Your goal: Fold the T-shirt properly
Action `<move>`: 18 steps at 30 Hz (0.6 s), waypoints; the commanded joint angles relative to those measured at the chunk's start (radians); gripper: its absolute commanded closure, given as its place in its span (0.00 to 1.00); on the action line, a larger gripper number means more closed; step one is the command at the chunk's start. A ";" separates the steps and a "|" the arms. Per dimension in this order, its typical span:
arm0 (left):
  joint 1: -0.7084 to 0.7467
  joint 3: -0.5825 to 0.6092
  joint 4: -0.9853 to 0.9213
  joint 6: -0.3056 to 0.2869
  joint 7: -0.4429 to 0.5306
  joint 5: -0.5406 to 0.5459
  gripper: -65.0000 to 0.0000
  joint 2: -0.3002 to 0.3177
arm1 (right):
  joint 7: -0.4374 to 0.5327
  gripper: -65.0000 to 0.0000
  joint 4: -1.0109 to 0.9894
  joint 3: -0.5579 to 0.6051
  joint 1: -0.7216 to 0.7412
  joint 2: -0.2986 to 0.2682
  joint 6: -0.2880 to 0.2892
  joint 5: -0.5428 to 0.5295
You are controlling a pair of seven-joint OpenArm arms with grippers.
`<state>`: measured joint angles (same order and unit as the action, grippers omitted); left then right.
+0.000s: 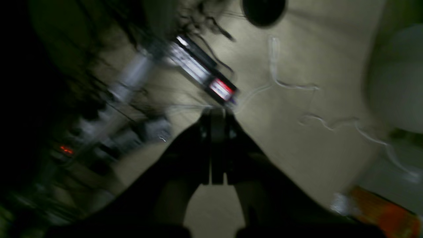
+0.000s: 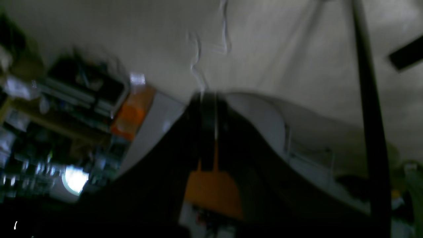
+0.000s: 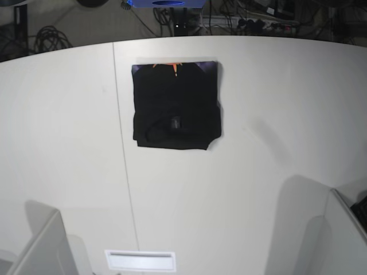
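While the T-shirt (image 3: 176,107) lies folded square mid-counter (image 3: 258,172), I see both claws pressed together, empty, raised well clear of it

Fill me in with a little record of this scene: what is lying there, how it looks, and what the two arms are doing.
Item: black T-shirt
Shape: folded into a compact, roughly square bundle
Marks: orange at its far edge, small tag near the middle
Place: flat on the white table, far-centre
Left gripper: shut, holding nothing, raised off the table
Right gripper: shut, holding nothing, also raised
Arms in base view: neither visible
Wrist views: blurred, show room clutter
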<state>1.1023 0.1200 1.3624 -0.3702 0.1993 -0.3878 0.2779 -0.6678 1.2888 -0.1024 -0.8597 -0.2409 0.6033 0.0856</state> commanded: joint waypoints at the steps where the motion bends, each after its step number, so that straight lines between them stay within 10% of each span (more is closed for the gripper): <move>1: -0.001 -0.006 -0.045 -0.003 0.013 0.006 1.00 -0.009 | 0.010 1.00 -0.050 0.007 0.015 -0.015 0.004 0.001; 18: -0.500 0.004 -0.949 -0.002 0.021 0.307 1.00 -0.136 | 0.507 1.00 -0.975 0.315 0.529 -0.016 -0.050 0.003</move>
<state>0.5739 0.1234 0.4232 -0.3653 0.2218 -0.0765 0.1448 -0.1627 0.3164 0.2111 -0.3264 -0.2485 0.5556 0.0853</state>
